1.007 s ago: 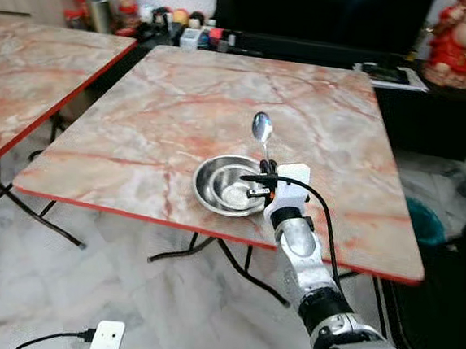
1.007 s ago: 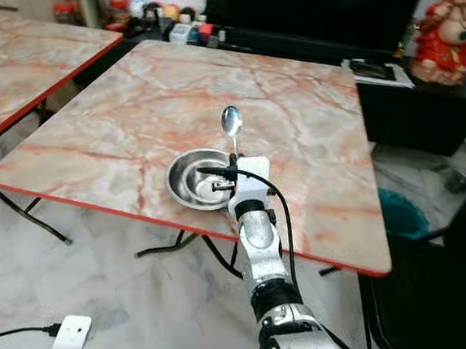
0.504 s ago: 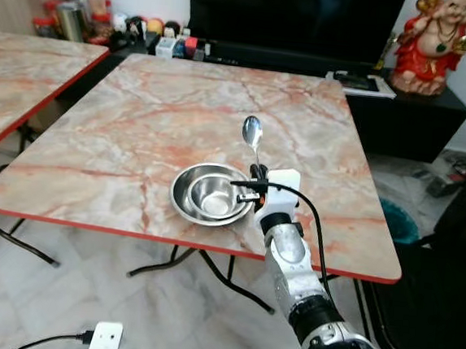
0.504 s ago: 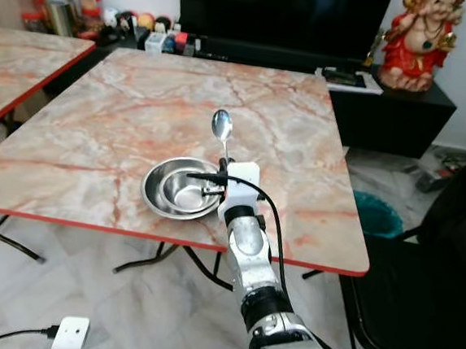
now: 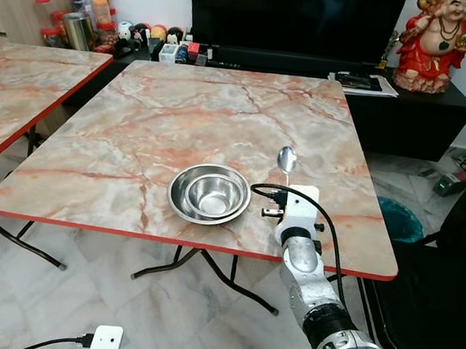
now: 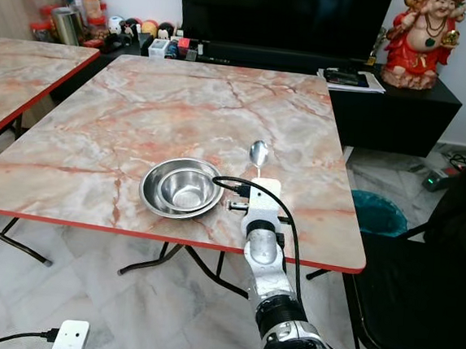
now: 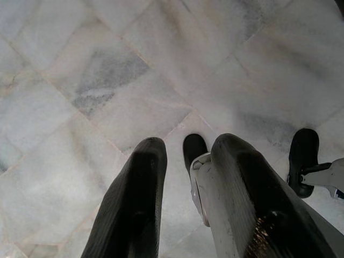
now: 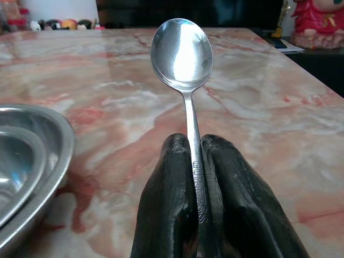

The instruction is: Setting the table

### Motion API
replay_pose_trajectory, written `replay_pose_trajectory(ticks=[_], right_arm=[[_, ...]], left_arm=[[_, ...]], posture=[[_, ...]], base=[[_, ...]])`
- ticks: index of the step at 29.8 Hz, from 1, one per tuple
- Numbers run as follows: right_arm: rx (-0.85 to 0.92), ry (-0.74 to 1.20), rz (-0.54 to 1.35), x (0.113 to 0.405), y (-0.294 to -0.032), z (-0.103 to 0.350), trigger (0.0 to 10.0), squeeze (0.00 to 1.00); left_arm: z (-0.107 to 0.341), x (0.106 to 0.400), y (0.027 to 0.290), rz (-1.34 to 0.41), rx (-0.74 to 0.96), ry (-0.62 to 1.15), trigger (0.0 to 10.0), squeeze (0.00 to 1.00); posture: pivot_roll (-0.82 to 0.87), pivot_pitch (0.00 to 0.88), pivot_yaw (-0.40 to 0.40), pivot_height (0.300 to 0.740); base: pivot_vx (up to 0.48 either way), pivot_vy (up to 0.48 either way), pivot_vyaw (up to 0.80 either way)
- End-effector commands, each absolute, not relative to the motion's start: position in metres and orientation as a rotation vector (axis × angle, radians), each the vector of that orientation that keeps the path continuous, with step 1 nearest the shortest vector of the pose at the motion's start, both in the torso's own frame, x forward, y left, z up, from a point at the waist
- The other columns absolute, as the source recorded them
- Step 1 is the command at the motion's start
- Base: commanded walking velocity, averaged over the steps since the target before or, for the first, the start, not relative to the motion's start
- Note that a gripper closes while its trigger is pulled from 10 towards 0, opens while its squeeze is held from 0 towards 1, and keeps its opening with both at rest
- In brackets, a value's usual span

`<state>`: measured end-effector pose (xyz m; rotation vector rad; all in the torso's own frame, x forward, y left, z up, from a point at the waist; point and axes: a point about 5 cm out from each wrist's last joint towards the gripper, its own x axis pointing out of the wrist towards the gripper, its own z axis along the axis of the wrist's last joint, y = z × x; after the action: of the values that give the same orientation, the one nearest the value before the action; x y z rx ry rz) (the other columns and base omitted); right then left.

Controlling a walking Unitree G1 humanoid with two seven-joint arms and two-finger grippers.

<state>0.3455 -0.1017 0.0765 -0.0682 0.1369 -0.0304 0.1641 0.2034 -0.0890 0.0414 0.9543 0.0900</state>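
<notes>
1. A square marble-patterned table (image 5: 181, 113) with a red edge is seen ahead on black folding legs; a second table (image 5: 21, 82) of the same pattern stands to the robot's left, apart from the first.
2. A black TV (image 5: 292, 16) on a low black cabinet (image 5: 417, 117) is seen behind the table, with a red figurine (image 5: 438, 41) on the cabinet's right end and jars (image 5: 71, 21) grouped at far left.
3. A white marble floor (image 7: 97, 80) is shown in the left wrist view.
4. Two nested steel bowls (image 5: 209, 194) are placed near the table's front edge, the smaller inside the larger.
5. The right gripper (image 5: 273, 202) is held over the table just to the right of the bowls, on a silver arm reaching up from below the front edge.
6. A steel spoon (image 8: 183, 59) is pinched by its handle between the two black fingers (image 8: 166, 204), which are closed tight on it; the bowl end sticks out beyond the fingertips, tilted up above the tabletop and pointing away from the robot.
7. The spoon is beside the bowls, not over or touching them.
8. The left gripper (image 7: 188, 188) hangs over the floor, its fingers narrowly apart with nothing between them.
</notes>
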Motion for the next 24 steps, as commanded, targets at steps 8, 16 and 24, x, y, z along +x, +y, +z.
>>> replay_pose_trajectory(ticks=[8, 16, 24], right_arm=[[-0.093, 0.229, -0.046, 0.346, -0.098, 0.07, 10.0, 0.0], [-0.121, 0.246, -0.09, 0.352, -0.106, 0.073, 10.0, 0.0], [-0.112, 0.265, -0.078, 0.357, -0.107, 0.075, 10.0, 0.0]], left_arm=[[-0.089, 0.163, 0.21, 0.087, 0.064, 0.968, 10.0, 0.0], [-0.089, 0.161, 0.211, 0.098, 0.061, 0.968, 10.0, 0.0], [-0.089, 0.159, 0.214, 0.106, 0.063, 0.973, 10.0, 0.0]], posture=[[0.02, 0.0, 0.029, 0.74], [0.04, 0.0, 0.023, 0.74], [0.04, 0.0, 0.029, 0.74]], base=[[0.0, 0.0, 0.0], [0.0, 0.0, 0.0], [0.0, 0.0, 0.0]])
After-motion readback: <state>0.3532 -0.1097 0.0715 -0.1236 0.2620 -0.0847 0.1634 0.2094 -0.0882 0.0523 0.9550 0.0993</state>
